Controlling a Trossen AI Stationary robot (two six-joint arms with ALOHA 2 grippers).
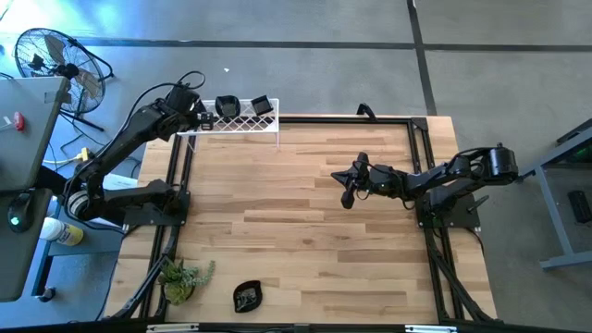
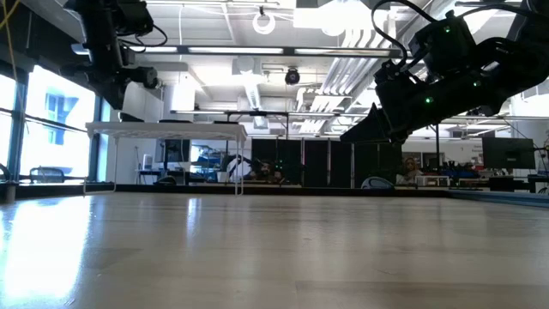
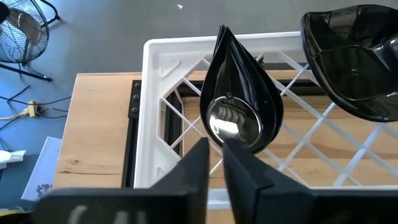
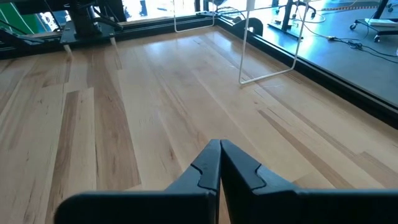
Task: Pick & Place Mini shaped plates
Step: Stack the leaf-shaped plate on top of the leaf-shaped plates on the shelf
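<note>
**A:** What is on the white lattice wire rack point(image 3: 168, 56)?

**B:** A glossy black teardrop-shaped mini plate point(image 3: 239, 102) lies there, its point facing away from the left gripper point(image 3: 214, 163) and its rounded end mirroring the ceiling lights. The dark fingertips point(image 3: 198, 155) stand a narrow slit apart just at that rounded end, gripping nothing. Beside it sits a second glossy black plate with folded facets point(image 3: 354, 62).

**A:** And the room to move?

**B:** The teardrop lies close to the rack's corner rim. Beyond the right gripper point(image 4: 220, 163), shut and empty, the pale wooden tabletop point(image 4: 124, 112) runs bare to the rack's thin legs. Another black mini plate point(image 1: 247, 296) sits at the near edge, by a small green plant point(image 1: 180, 277).

**A:** Any writing?

**B:** None that can be read
</note>
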